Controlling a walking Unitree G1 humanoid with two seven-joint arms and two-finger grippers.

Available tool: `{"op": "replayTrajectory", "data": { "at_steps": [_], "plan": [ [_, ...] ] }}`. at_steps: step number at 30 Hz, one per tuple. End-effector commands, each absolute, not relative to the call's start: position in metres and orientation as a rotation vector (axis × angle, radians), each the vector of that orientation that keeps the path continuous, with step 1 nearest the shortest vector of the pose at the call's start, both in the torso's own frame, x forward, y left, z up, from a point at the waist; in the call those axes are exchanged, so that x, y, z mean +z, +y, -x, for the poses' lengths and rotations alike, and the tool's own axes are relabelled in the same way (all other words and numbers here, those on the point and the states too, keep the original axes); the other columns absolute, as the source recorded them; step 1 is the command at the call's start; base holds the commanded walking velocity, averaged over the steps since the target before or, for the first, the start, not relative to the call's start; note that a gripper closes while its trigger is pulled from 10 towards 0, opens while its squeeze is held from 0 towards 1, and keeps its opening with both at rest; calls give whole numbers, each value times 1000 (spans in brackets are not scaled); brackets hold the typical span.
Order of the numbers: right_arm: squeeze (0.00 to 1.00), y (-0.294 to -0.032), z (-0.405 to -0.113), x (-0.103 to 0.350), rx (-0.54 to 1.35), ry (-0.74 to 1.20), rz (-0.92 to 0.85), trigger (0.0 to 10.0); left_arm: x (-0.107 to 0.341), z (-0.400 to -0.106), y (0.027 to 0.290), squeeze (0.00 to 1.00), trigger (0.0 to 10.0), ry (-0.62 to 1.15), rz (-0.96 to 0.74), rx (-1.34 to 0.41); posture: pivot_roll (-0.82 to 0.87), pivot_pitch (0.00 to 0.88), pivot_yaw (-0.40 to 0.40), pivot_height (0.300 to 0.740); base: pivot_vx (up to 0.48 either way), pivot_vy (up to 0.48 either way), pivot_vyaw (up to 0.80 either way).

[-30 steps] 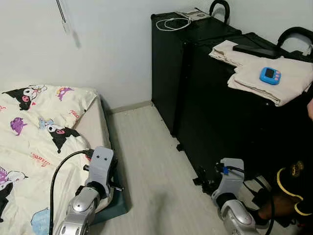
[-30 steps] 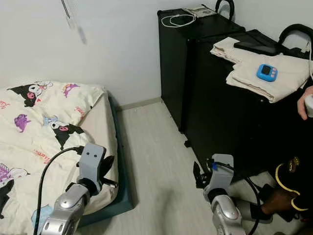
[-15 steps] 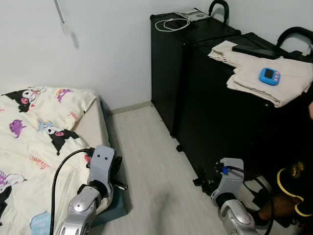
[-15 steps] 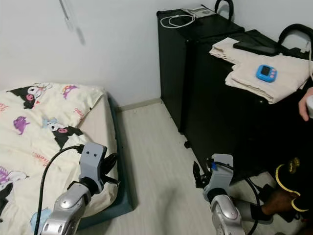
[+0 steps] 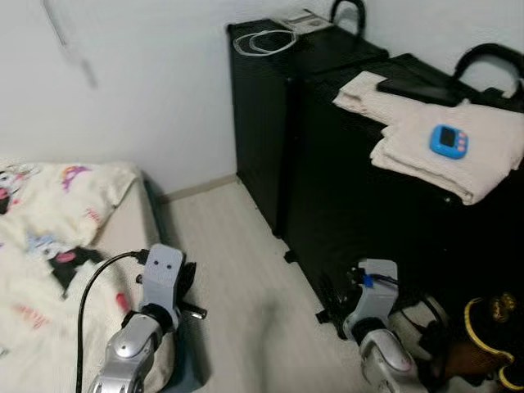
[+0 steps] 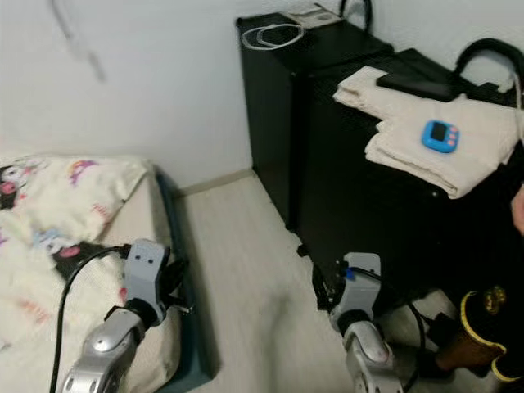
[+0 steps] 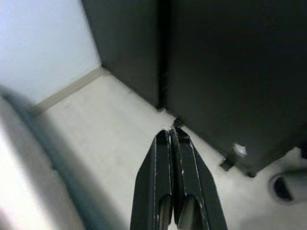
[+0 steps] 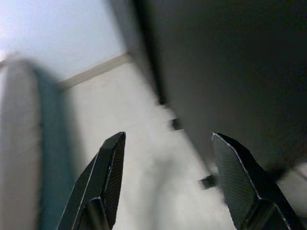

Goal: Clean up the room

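My left gripper (image 7: 170, 132) hangs low beside the mattress edge, its two black fingers pressed together with nothing between them. My right gripper (image 8: 168, 139) hangs near the foot of the black cabinet (image 5: 352, 205), fingers spread wide over bare floor. Folded cream cloths (image 5: 458, 151) lie on the cabinet top with a small blue timer (image 5: 447, 140) on them. A white cable (image 5: 264, 41) is coiled on the taller black cabinet (image 5: 262, 115) behind. The bed's cream cartoon-print cover (image 5: 49, 221) is at the left.
Pale wood floor (image 5: 237, 262) runs between the bed and the cabinets up to the white wall. A dark flat item (image 5: 422, 88) rests on the cloths. A person's dark sleeve with yellow trim (image 5: 491, 327) is at the lower right, and a hand (image 6: 517, 209) at the right edge.
The whole picture has slid left and blurred, so the camera has turned right. Both arms hang as before; the grippers' states are unchanged.
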State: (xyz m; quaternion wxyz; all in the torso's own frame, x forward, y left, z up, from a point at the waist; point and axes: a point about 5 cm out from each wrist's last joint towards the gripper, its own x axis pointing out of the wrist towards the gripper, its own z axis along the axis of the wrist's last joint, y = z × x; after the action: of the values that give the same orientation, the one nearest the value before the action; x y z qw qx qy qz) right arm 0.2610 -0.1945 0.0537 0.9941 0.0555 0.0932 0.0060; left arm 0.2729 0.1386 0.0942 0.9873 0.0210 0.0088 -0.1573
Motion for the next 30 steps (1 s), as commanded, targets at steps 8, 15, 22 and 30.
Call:
{"op": "replayTrajectory", "data": {
  "at_steps": [8, 15, 22, 30],
  "plan": [
    [0, -185, -258, 52, 38, 193, -133, 10000, 90, -268, 145, 0, 10000, 35, -53, -316, -78, 152, 32, 740, 366, 0, 0],
    [0, -182, -257, 51, 44, 193, -137, 10000, 91, -268, 146, 0, 10000, 35, -54, -318, -76, 155, 38, 740, 342, 0, 0],
    [0, -182, -257, 51, 45, 194, -137, 10000, 91, -268, 145, 0, 10000, 37, -51, -319, -76, 160, 36, 740, 342, 0, 0],
    [0, -181, -257, 51, 51, 196, -135, 10000, 91, -267, 144, 0, 10000, 39, -46, -318, -75, 166, 33, 740, 342, 0, 0]
  ]
}}
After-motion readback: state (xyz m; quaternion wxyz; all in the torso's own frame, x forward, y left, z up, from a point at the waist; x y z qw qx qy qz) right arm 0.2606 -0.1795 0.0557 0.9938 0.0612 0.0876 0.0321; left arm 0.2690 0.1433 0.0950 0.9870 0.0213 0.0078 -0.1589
